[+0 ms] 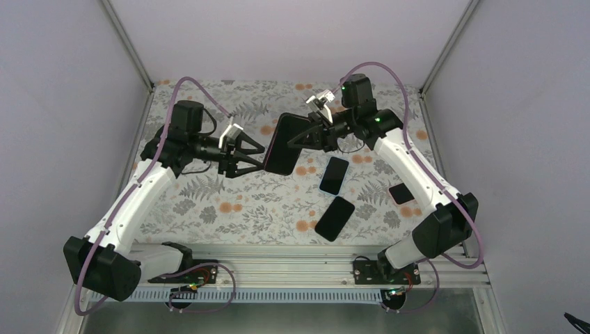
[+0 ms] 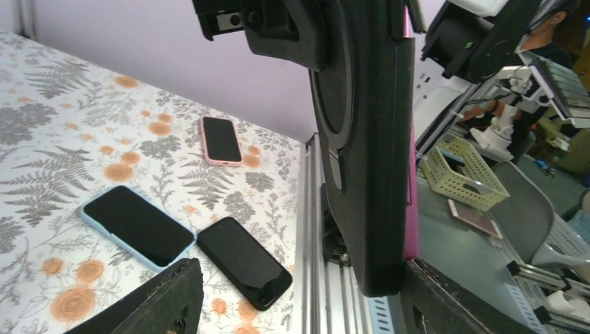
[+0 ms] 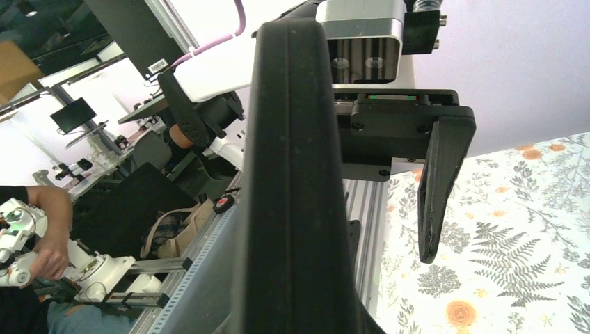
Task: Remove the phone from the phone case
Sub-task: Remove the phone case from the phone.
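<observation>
The phone case, black with a magenta edge along 1 side, hangs in the air above the middle of the table, between the 2 arms. The right gripper is clenched on its upper end. The left gripper is spread wide around the lower corner, 1 finger just beside the case, the other well apart from it. Below lie a blue-cased phone, a black phone and a pink-cased phone, all flat
</observation>
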Robot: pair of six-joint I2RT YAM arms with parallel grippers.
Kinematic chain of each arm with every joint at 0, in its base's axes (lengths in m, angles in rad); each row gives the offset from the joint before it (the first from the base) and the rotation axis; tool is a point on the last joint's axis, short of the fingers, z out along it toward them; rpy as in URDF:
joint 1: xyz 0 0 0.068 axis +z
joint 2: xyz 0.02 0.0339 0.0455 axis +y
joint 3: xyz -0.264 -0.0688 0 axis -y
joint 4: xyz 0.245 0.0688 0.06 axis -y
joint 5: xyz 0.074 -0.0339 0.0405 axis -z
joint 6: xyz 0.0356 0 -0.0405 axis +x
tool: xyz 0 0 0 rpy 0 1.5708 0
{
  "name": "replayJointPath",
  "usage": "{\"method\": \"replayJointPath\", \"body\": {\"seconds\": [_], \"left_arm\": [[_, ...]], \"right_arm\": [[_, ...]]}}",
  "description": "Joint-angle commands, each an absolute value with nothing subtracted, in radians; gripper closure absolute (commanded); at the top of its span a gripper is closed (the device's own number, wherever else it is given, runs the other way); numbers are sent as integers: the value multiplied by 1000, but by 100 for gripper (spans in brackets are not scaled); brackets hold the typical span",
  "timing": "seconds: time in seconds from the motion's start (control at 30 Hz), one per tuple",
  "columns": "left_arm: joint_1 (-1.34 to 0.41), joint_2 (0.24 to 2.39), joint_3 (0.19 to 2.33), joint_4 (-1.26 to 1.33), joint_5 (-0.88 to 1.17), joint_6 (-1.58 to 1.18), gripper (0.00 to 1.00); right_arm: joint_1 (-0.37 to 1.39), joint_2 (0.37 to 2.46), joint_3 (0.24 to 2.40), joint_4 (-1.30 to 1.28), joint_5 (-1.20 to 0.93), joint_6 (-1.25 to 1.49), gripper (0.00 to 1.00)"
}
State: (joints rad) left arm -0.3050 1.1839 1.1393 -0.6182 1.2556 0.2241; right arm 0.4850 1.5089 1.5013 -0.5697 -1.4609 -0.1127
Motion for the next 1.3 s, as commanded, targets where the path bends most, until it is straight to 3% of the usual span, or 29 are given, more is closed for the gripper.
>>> {"method": "replayJointPath", "body": {"seconds": [0.0,0.27,0.83,1.27], "left_arm": [[-300,1202,1137,-568,1067,202,31],[-290,1225,1126,-533,852,166,35],[-357,1290,1343,-575,1063,255,37],[-441,1332,1421,-580,1043,254,45]], "right_arm": [[499,1471,1524,-565,-1606,-128,96],[511,1469,1517,-581,-1610,-144,96],[587,1465,1448,-633,-1493,-237,96],[653,1491,1428,-664,-1387,-294,96]]}}
